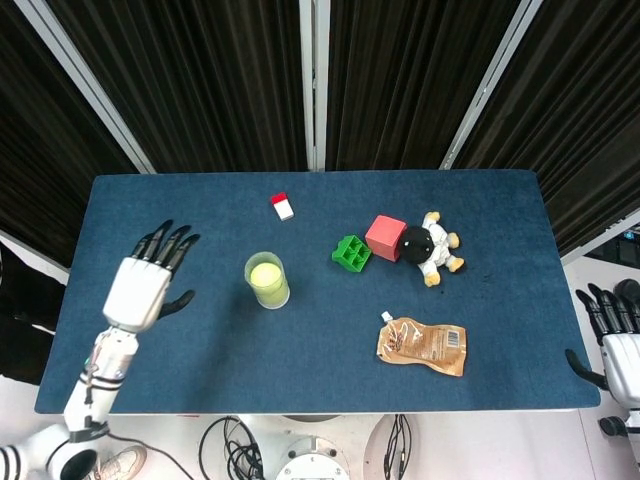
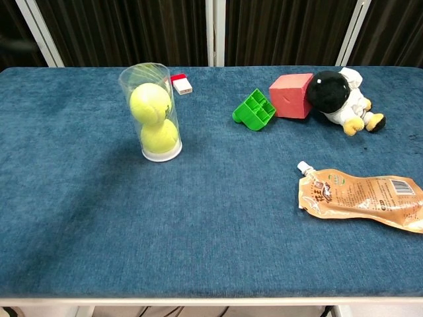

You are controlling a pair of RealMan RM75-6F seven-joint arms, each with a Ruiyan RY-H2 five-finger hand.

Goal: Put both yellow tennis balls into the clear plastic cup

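The clear plastic cup (image 2: 152,109) stands upright on the blue table, left of centre. Two yellow tennis balls sit stacked inside it: the upper ball (image 2: 149,102) rests on the lower ball (image 2: 160,135). From above, the cup (image 1: 267,280) shows only the top ball. My left hand (image 1: 148,283) hovers over the table's left side, well clear of the cup, fingers spread and holding nothing. My right hand (image 1: 612,330) hangs off the table's right edge, fingers apart, empty. Neither hand appears in the chest view.
A red-and-white small block (image 1: 283,206) lies behind the cup. A green plastic piece (image 1: 351,252), a red cube (image 1: 385,238) and a black-and-white plush toy (image 1: 428,246) sit right of centre. A brown pouch (image 1: 424,345) lies near the front right.
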